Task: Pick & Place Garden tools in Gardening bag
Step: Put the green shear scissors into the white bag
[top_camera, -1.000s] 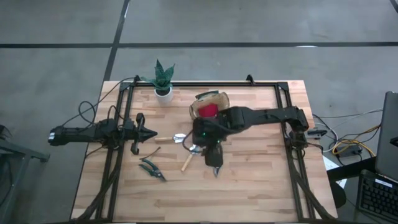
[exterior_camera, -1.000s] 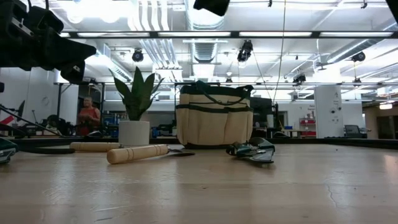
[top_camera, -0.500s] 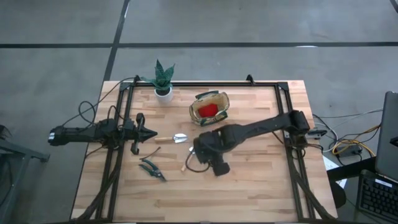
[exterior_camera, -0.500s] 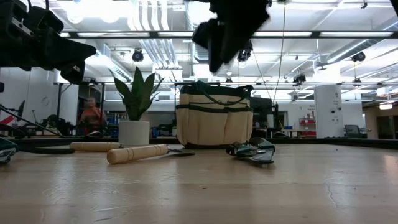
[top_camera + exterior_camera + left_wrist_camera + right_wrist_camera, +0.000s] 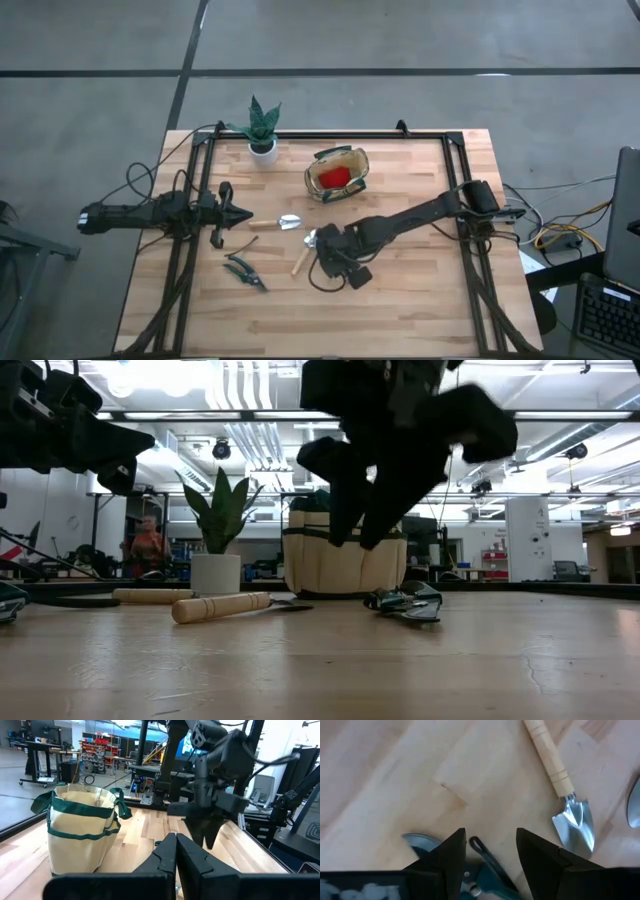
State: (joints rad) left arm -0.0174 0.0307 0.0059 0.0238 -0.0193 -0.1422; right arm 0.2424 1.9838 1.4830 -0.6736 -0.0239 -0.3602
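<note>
Your right gripper (image 5: 489, 851) hung spread open over pruning shears (image 5: 327, 277) near the table's middle.

You had its two fingers (image 5: 446, 855) apart and empty, pointing down just above the blue-green handles of those shears, with a wooden-handled trowel (image 5: 562, 788) lying just beside them on the bare wood. A second pair of pruning shears (image 5: 244, 271) lay toward the left edge of the table (image 5: 420, 290), and a second trowel (image 5: 272, 222) sat between that pair and the bag. Farther back, the gardening bag (image 5: 337, 174) stood upright near the far edge with the red soft item (image 5: 333, 178) inside it. Your left gripper (image 5: 176, 855) waited clenched at the left edge, fingers pressed together on nothing.
</note>
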